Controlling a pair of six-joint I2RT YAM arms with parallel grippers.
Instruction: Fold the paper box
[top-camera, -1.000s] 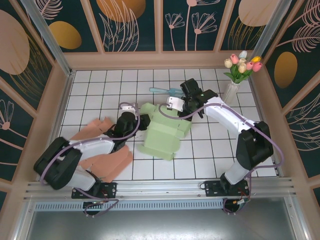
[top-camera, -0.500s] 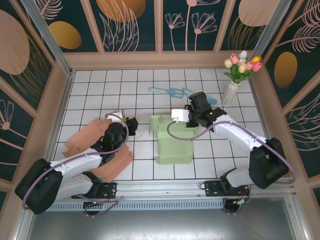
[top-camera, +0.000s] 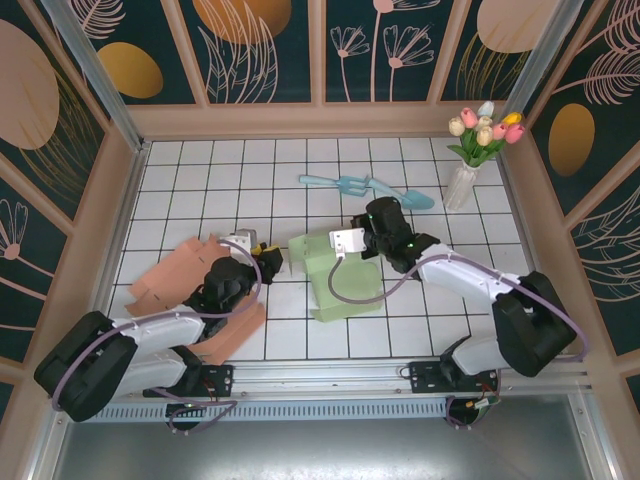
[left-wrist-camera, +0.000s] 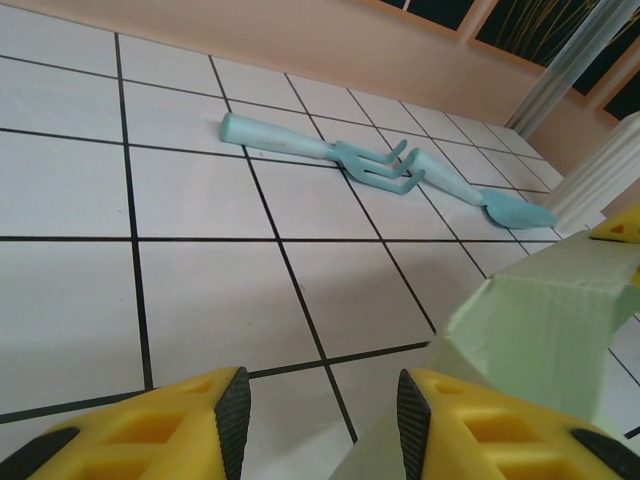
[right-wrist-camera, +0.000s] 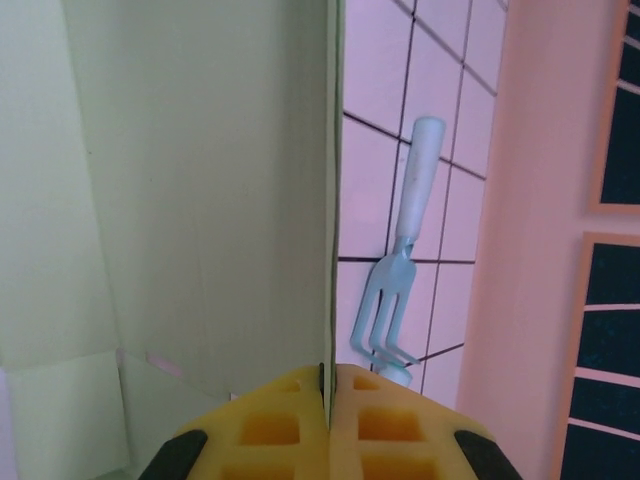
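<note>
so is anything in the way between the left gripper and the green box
Nothing visible. The left gripper is open over the bare tiled table, with the green paper box right at its fingertips. The blue garden fork lies well beyond, out of the path.

No writing, label, brand, number or sign can be read anywhere. The pale green paper box (top-camera: 360, 290) is plain. The bench (top-camera: 200, 180) tiles and the painted wall panels (top-camera: 260, 50) carry only lines and flower patterns.
</note>
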